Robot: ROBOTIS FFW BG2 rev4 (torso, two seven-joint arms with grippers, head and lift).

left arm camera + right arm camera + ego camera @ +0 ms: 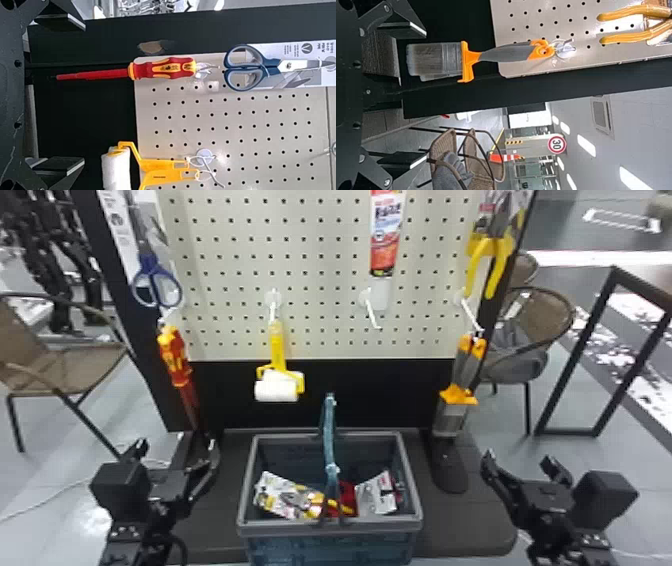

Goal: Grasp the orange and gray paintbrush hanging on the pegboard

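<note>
The orange and gray paintbrush (pixel 465 370) hangs bristles down from a hook at the pegboard's lower right. My right gripper (pixel 520 462) stands open below and to the right of it, with nothing between its fingers. In the right wrist view, the paintbrush (pixel 506 53) lies beyond the fingertips of the right gripper (pixel 401 95), apart from them. My left gripper (pixel 172 455) is parked open at the lower left, under the hanging screwdriver; the left wrist view shows the left gripper (pixel 63 97) with its fingers wide apart and empty.
A gray basket (pixel 245 480) with packaged items stands between the arms. On the pegboard (pixel 320 280) hang a red screwdriver (pixel 175 357), a yellow roller (pixel 277 385), scissors (pixel 155 282), a tube (pixel 386 235) and yellow-handled pliers (pixel 490 260). Chairs (pixel 540 315) stand behind at the right.
</note>
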